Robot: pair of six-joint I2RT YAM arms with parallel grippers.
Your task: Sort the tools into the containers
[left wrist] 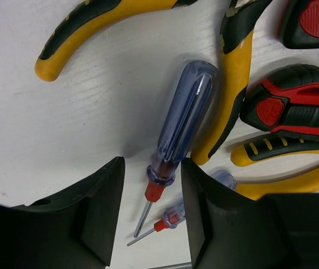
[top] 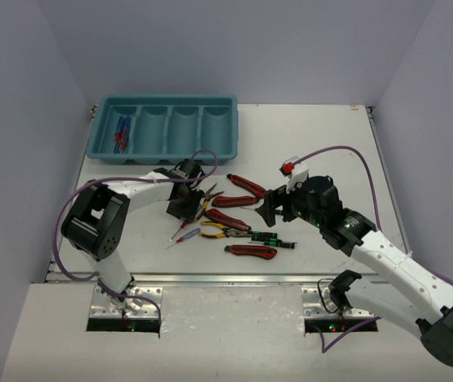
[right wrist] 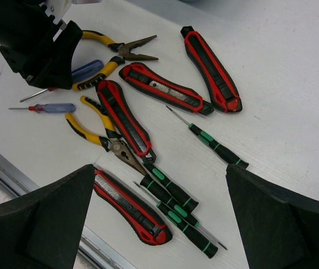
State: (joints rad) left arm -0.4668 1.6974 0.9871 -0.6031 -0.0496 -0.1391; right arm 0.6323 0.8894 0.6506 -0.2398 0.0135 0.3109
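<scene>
Blue-handled screwdriver [left wrist: 184,120] lying out on near side of tray [top: 162,157]: long axis diagonal, handle toward tray, tip away. Straddled at red collar by left gripper [left wrist: 152,185], fingers spread. Nearby: second small screwdriver [right wrist: 50,107], four utility knives [right wrist: 209,70], two pliers [right wrist: 100,131], at least three precision screwdrivers [right wrist: 212,143]. Right gripper [right wrist: 160,185] spread, empty.

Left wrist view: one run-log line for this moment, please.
left gripper: open, straddling blue-handled screwdriver | right gripper: open, above loose tools | tray: screwdrivers in leftmost compartment

White table [top: 306,135] enclosed by plain pale lavender walls [top: 210,48]
</scene>
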